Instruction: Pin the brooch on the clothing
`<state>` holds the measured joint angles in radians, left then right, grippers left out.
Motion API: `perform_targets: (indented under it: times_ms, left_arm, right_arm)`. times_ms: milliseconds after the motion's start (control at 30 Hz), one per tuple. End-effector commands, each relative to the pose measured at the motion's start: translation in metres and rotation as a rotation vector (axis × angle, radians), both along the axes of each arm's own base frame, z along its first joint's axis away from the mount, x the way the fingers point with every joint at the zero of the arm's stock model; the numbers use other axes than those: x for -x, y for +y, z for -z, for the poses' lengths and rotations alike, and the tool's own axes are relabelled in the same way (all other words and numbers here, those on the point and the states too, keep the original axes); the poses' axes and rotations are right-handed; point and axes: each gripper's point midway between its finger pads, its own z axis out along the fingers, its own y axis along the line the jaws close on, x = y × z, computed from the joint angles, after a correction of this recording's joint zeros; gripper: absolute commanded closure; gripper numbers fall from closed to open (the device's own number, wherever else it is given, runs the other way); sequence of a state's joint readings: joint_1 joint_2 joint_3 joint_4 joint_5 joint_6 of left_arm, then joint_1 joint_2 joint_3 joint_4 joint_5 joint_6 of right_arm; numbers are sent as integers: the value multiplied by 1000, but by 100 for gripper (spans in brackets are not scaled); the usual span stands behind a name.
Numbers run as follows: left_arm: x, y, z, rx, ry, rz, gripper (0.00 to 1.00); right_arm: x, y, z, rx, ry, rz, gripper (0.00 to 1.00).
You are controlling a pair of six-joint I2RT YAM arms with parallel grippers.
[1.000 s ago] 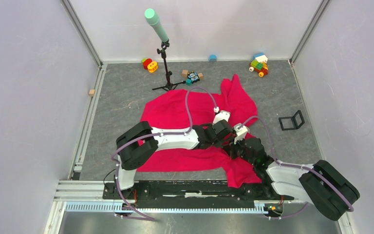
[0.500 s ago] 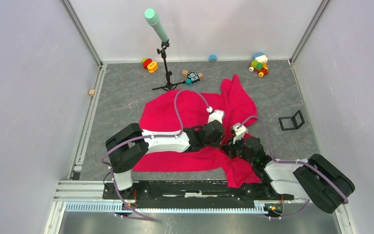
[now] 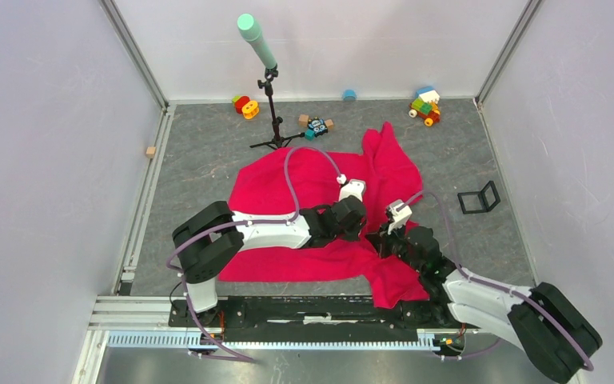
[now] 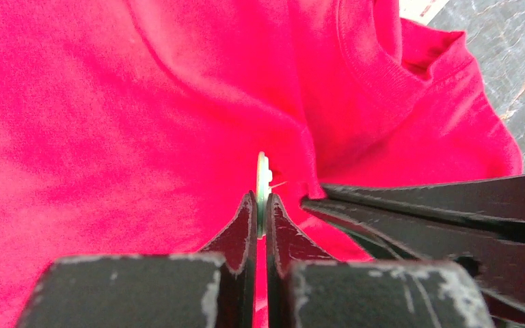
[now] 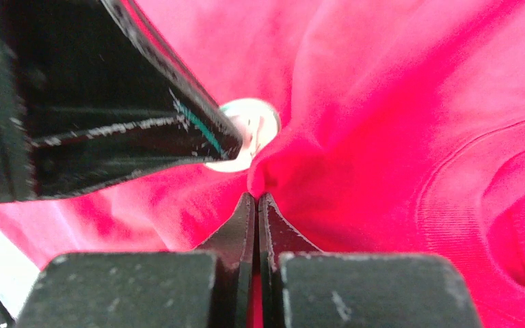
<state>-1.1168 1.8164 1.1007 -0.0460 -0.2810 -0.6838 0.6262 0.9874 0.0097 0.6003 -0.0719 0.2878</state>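
Swung to lower right, the right arm [image 3: 480, 294]; a clothing [image 5: 396, 96] fold is clamped by the right gripper [image 5: 256, 199], the brooch [image 4: 262, 174] by the left gripper [image 4: 260, 202]; pinning apparently unfinished.

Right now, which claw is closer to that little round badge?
Left. The left gripper is shut on the brooch itself, holding it edge-on; the right gripper pinches a fold of the shirt just beside it.

The clothing [image 3: 288, 184] is plain bright red-pink; the brooch [image 4: 262, 179] is pale greenish-white; the left gripper [image 4: 260, 205] and right gripper [image 5: 256, 205] are black, scuffed grey at the edges; the table [image 3: 200, 168] is mottled grey; at the far side, the microphone [image 3: 252, 32] has a mint-green head.
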Motion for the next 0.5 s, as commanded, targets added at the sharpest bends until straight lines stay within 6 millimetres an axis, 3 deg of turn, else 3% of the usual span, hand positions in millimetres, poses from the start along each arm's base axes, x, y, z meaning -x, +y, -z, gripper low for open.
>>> perform_targets:
  times_ms: [0,33,233,333,467]
  left_arm:
    - [2,1,-2,-15,-8,43,98]
    - [3,-1,-1,-13,-2,50,98]
    - [-2,7,3,-32,2,-24,98]
    - [-4,12,1,-36,-3,-54,98]
    - [-6,15,1,-44,-6,-67,98]
  right_arm:
    - [8,-20,17,51,9,54,100]
    - [7,-19,16,58,8,48,98]
    - [5,-18,17,64,32,56,54]
    - [3,-16,13,50,25,59,45]
    - [2,-15,10,43,17,60,40]
